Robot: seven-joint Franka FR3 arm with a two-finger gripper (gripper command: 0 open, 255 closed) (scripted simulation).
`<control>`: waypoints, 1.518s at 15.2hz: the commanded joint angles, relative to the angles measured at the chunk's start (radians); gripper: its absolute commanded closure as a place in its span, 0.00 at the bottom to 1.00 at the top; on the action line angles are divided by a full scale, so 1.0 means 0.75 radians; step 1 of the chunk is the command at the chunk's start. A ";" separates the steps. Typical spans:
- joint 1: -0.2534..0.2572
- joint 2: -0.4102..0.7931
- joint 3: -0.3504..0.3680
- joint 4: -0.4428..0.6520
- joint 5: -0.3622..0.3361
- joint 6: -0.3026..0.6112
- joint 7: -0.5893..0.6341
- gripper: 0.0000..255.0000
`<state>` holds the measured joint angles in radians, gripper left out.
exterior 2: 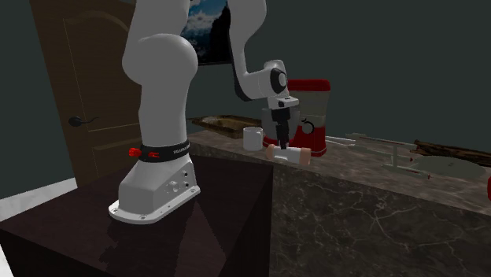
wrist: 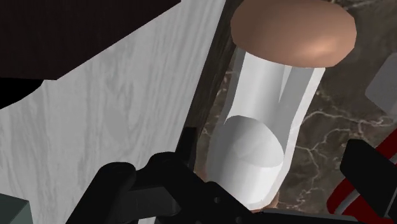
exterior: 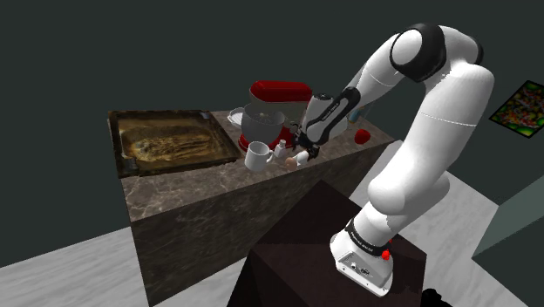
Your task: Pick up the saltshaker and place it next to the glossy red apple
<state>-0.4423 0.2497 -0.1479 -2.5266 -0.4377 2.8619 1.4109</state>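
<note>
Saltshaker [exterior 2: 288, 154] lies on its side on the dark stone counter [exterior 2: 354, 162], at the front edge, directly beneath the fingertips; pale tube with a brown cap [wrist: 292, 32] at the end far from the hand, and a hint of brown at the near end; long axis level, running along the counter edge and crosswise to the line between the two fingers [wrist: 366, 168]. Gripper [wrist: 272, 145] is spread apart and straddles the tube; one finger just beside the tube wall, the other well apart from it; nothing clasped. Arm [exterior: 436, 96] rises from the stand [exterior: 288, 262], elbow high, forearm sloping down to the counter; in the second exterior view the hand is near vertical, fingers pointing down. White mug [exterior: 258, 156] stands near the fingers on one side; red mixer [exterior: 277, 109] is behind the mug, farther back from the fingers. Red apple [exterior: 361, 136] sits on the same counter, well apart from the fingers, on the side away from the mug.
</note>
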 commanded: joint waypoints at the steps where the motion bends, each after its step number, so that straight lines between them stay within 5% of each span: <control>1: -0.002 0.049 -0.015 0.013 -0.016 0.040 0.012 0.00; 13: 0.006 0.129 -0.037 0.038 -0.039 0.097 0.034 0.00; 14: 0.006 0.129 -0.037 0.038 -0.039 0.097 0.034 1.00; 23: 0.006 0.130 -0.037 0.038 -0.039 0.097 0.034 1.00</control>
<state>-0.4380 0.3468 -0.1753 -2.4975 -0.4668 2.9345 1.4368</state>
